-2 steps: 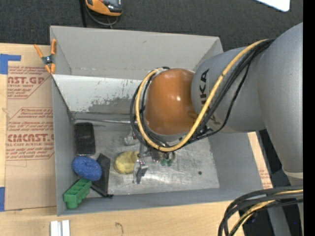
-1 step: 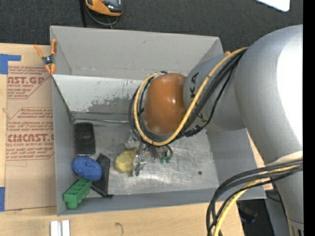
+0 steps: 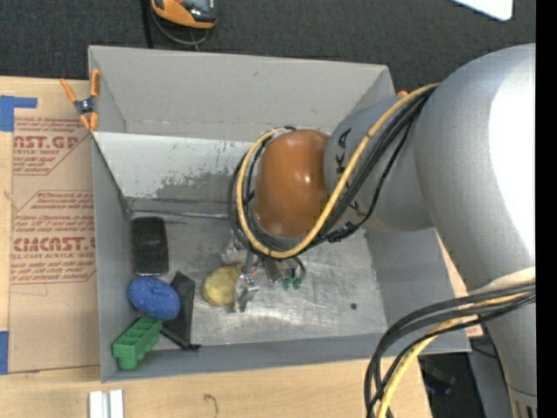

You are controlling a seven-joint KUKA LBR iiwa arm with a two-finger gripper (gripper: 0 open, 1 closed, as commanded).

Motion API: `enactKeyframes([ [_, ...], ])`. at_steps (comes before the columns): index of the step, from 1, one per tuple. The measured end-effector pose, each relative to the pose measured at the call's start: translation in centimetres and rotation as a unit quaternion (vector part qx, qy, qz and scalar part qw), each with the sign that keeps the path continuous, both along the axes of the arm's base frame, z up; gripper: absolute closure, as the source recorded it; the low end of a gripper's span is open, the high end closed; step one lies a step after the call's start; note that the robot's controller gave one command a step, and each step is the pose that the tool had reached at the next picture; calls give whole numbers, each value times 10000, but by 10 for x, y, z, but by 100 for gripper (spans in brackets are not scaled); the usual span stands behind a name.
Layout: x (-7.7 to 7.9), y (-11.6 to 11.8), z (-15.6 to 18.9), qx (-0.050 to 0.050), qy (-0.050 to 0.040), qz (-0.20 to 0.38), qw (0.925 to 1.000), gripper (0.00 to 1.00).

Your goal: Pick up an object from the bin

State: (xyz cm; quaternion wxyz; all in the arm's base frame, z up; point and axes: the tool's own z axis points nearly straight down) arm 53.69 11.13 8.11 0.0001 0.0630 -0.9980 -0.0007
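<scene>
The gripper [image 3: 250, 279] hangs low, just beside a yellow lump [image 3: 219, 287] on the bin's [image 3: 287, 331] floor near its lower edge (how wide it stands I cannot tell). A black block [image 3: 149, 244], blue ball [image 3: 154, 296] and green brick [image 3: 137, 341] lie by the lower left corner.

Bin [image 3: 113, 190]: grey, with dark grey scuff streaks on the back wall. Pale yellow lump [image 3: 222, 286] on its floor.

Left of lump: blue rounded lump [image 3: 154, 297], black flat piece [image 3: 183, 316], black block [image 3: 149, 244].

Below-left: bright green block [image 3: 137, 341].

Above lump: glossy orange-brown wrist cover [image 3: 291, 192], ringed by yellow and black cables [image 3: 244, 194].
</scene>
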Motion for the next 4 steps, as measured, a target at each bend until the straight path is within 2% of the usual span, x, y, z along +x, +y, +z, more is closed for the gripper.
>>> enactKeyframes([
  [1, -5, -11, 87, -2, -5, 141, 9999, 100],
  [3, -5, -11, 87, 0, -3, 139, 9999, 100],
  [4, -7, -9, 127, -10, 35, 96, 9999, 100],
])
